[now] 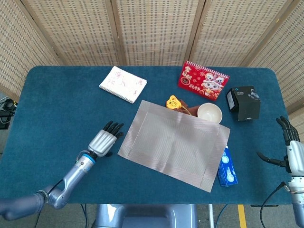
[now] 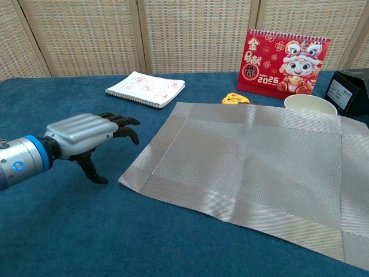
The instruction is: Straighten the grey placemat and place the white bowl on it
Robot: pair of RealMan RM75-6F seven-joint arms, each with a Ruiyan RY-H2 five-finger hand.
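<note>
Left hand [image 2: 86,134] palm-down beside placemat [image 2: 248,167]

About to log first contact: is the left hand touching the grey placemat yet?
Apart. The head view shows blue table between the left hand and the grey placemat.

Bare blue table [image 1: 61,104] around the left robot hand [image 1: 103,140]; white bowl [image 1: 209,113] hemmed by calendar [image 1: 203,80] and black box [image 1: 243,102].

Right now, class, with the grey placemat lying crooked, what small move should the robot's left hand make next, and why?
Probably ease the left hand rightward onto the near-left corner of the grey placemat. The hand is open, just short of that corner, and the placemat lies skewed to the table edge.
</note>
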